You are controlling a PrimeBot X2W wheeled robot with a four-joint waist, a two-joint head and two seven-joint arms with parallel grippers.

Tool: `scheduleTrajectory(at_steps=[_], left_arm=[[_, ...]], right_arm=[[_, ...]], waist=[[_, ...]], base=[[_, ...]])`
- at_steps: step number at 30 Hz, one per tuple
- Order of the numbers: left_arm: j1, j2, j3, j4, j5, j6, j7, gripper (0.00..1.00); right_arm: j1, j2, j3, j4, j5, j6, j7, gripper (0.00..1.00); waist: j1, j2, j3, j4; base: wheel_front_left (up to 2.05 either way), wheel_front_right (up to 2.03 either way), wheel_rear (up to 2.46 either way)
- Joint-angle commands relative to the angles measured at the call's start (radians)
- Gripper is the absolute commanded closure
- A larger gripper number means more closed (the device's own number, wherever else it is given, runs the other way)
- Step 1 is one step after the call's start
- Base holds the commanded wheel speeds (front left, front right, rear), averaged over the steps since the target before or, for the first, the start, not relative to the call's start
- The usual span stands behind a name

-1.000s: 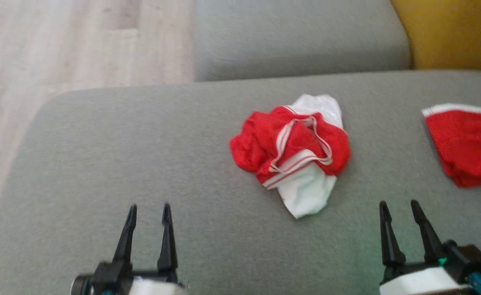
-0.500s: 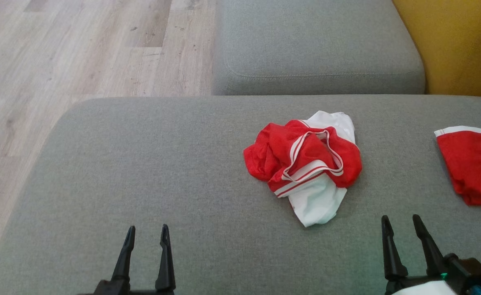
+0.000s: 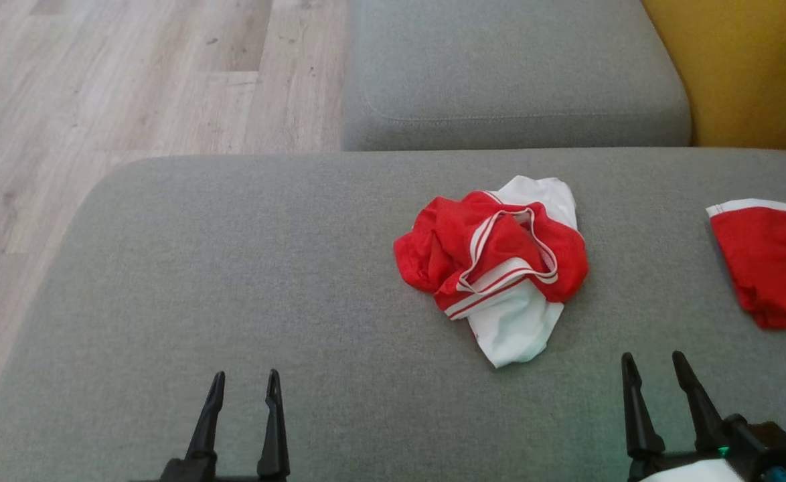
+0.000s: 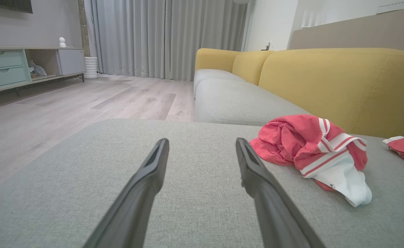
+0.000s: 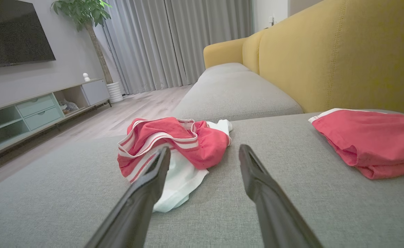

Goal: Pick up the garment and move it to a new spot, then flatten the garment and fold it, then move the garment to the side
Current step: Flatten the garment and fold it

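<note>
Evidently nothing is done yet: the garment [image 3: 493,268] lies crumpled right of centre on the seat cushion [image 3: 232,281]. The left gripper [image 3: 246,375] and right gripper [image 3: 653,356] hover at its near edge, fingers spread and empty; every step remains.

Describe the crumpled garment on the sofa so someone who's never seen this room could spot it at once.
Find the grey seat cushion in front of the yellow backrest. Near its middle lies the crumpled garment, a bunched heap of red and white with striped trim. The other red garment, at the cushion's right edge, lies flatter and is almost all red.
</note>
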Motion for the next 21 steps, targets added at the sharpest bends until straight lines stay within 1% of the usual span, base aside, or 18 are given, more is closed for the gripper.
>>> scheduleTrajectory(at_steps=[1, 3, 6, 11, 13, 16, 21], left_arm=[[-0.064, -0.002, 0.027, -0.027, 0.011, -0.003, -0.009, 0.0], [-0.079, -0.002, 0.016, -0.016, 0.023, -0.011, -0.009, 0.0], [-0.15, -0.002, -0.027, 0.051, 0.055, -0.038, -0.009, 0.0], [-0.316, -0.002, -0.117, 0.211, 0.112, -0.089, -0.009, 0.0], [-0.393, -0.002, -0.146, 0.28, 0.134, -0.103, -0.009, 0.0], [-0.489, -0.002, -0.173, 0.381, 0.15, -0.115, -0.009, 0.0], [-0.591, -0.002, -0.188, 0.509, 0.15, -0.117, -0.009, 0.0]], right_arm=[[-0.033, -0.007, 0.029, -0.03, 0.0, -0.001, -0.004, 0.0], [-0.038, -0.007, 0.034, -0.031, -0.004, -0.001, -0.004, 0.0], [-0.056, -0.007, 0.055, -0.033, -0.016, -0.001, -0.004, 0.0], [-0.093, -0.023, 0.088, -0.033, -0.018, -0.001, -0.004, 0.0], [-0.115, -0.027, 0.102, -0.037, -0.017, -0.001, -0.004, 0.0], [-0.144, -0.03, 0.118, -0.036, -0.013, -0.001, -0.004, 0.0], [-0.172, -0.029, 0.125, -0.033, -0.01, -0.001, -0.004, 0.0]], waist=[[0.0, 0.0, 0.007, -0.006], [0.0, 0.0, 0.021, -0.017], [0.0, 0.0, 0.064, -0.058], [0.0, 0.0, 0.139, -0.135], [0.0, 0.0, 0.175, -0.169], [0.0, 0.0, 0.212, -0.223], [0.0, 0.0, 0.245, -0.301]], base=[[0.0, 0.0, 0.0], [0.0, 0.0, 0.0], [0.0, 0.0, 0.0], [0.0, 0.0, 0.0], [0.0, 0.0, 0.0], [0.0, 0.0, 0.0], [0.0, 0.0, 0.0]])
